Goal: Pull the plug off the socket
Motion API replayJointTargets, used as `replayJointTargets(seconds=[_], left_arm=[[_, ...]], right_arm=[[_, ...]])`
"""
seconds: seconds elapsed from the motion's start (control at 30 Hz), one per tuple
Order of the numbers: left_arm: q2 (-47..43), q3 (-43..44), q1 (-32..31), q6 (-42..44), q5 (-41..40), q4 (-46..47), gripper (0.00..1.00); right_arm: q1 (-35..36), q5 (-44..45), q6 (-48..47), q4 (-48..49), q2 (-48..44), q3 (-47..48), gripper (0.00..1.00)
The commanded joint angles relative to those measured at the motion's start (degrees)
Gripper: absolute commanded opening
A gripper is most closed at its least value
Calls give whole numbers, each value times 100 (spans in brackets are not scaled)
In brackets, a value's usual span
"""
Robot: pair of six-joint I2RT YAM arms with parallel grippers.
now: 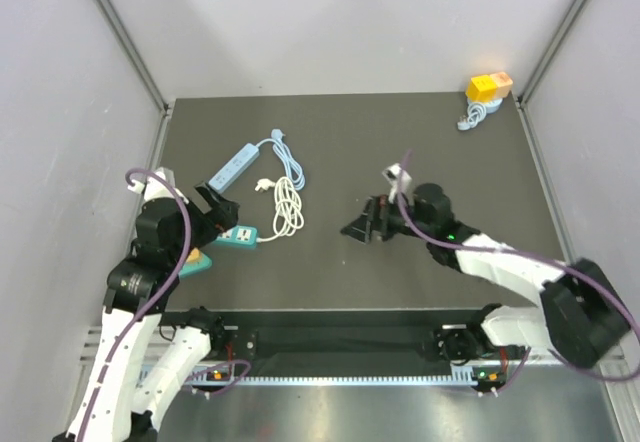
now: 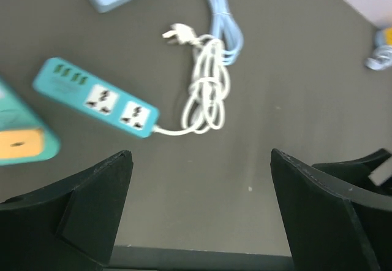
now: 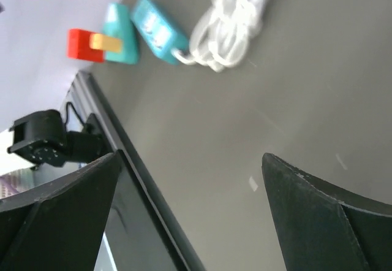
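1. Left gripper (image 2: 201, 156): standing wide open, holding nothing, sitting lower left in the top view.
2. Right gripper (image 3: 191, 157): gaping wide, gripping nothing, sitting mid-frame.
3. Teal socket strip (image 2: 93, 97): lying flat just beside the left gripper.
4. White plug (image 2: 179, 34): lying loose, upper centre of the left wrist view, its coiled white cord (image 2: 207, 90) running to the strip.

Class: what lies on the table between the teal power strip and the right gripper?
The coiled white cable of the teal power strip, then bare tabletop up to the right gripper; the top view shows it.

Teal adapter (image 2: 18, 118) partly beyond left edge
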Motion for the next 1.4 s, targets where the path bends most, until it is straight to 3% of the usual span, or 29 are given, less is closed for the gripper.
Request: replayJointTargets(seconds=[0.0,0.17,0.3,0.47,0.57,0.73,0.9,1.2,1.37], left_arm=[[185,539,25,3,-1035,-936,99],[371,1004,25,-103,-1643,-1376,99],[362,1058,25,-418,-2056,-1834,97],[616,979,25,-525,-2391,-2045,93],[1187,891,25,-630,-2540,-2098,94],[2031,821,33,-1385,-2813,-2046,93],[2786,979,42,-2299,-3076,-2352,88],[3455,804,332,-3556,-3006,-2696,81],[3421,461,875,-3567,-2464,-2363,81]], right_arm=[[852,260,-696,881,962,1338,100],[1933,376,-1305,898,2884,3090,100],[2347,95,-1665,1048,4056,4530,100],[2559,-274,-1763,1521,5025,5167,100],[2550,-363,-1525,2031,5140,4922,100],[2550,23,-2350,1550,4745,4588,100],[2515,962,-3211,978,4419,4421,100],[2234,1228,-3248,1496,4059,3840,100],[2216,1298,-3318,1470,4041,3840,100]])
